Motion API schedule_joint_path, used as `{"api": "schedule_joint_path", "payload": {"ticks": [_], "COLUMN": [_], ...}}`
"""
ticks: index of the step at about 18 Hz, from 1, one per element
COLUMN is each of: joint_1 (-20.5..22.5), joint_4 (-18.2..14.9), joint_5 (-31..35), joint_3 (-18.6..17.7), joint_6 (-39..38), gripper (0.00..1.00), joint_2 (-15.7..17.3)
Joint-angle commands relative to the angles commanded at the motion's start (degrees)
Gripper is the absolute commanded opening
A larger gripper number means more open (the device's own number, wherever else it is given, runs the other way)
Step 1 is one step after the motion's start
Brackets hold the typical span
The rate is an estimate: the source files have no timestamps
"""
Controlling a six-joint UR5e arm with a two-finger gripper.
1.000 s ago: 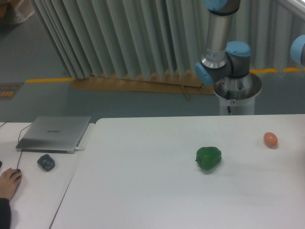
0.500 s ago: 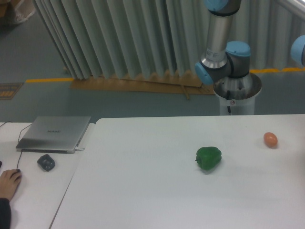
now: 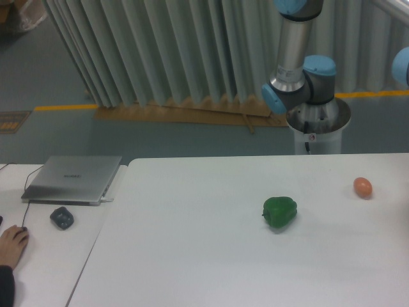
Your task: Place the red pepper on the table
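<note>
- Camera view: the red pepper isn't visible anywhere, so no telling which way it points.
- Claw is out of frame too; only the arm shows behind the tabletop.
- Green pepper sits mid-tabletop, orange egg thing well right of it.

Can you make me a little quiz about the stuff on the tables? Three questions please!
1. True or false: a red pepper is lying on the big white table.
2. Which thing is nearer the right edge of the picture: A) the green pepper, B) the small orange egg-shaped thing, C) the mouse?
3. Fill in: the closed grey laptop sits on the narrow ____ at the left, behind the mouse.

Key
1. False. No red pepper shows anywhere in the picture, and the arm's tool is out of view too.
2. B.
3. Desk.
</note>
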Motion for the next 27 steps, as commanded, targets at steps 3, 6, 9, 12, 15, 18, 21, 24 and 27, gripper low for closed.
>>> {"api": "schedule_joint_path", "payload": {"ticks": [3, 6, 9, 12, 15, 18, 21, 24, 27], "joint_1": [2.63, 4.57, 5.2, 5.2, 5.2, 5.2, 5.28, 5.2, 5.2], "joint_4": [-0.61, -0.53, -0.09, -0.09, -0.09, -0.09, 0.09, 0.0, 0.09], "joint_5": [1.84, 5.26, 8.51, 11.24, 15.28, 15.21, 14.85, 15.12, 15.12], "joint_3": [0.7, 0.97, 0.97, 0.97, 1.06, 1.06, 1.93, 4.65, 6.41], "joint_6": [10.61, 16.43, 18.73, 17.85, 12.95, 9.87, 8.62, 8.97, 9.59], "gripper": [1.0, 1.0, 1.0, 1.0, 1.0, 1.0, 1.0, 1.0, 1.0], "joint_2": [0.09, -0.26, -1.4, -3.33, -4.92, -6.06, -7.73, -10.19, -11.86]}}
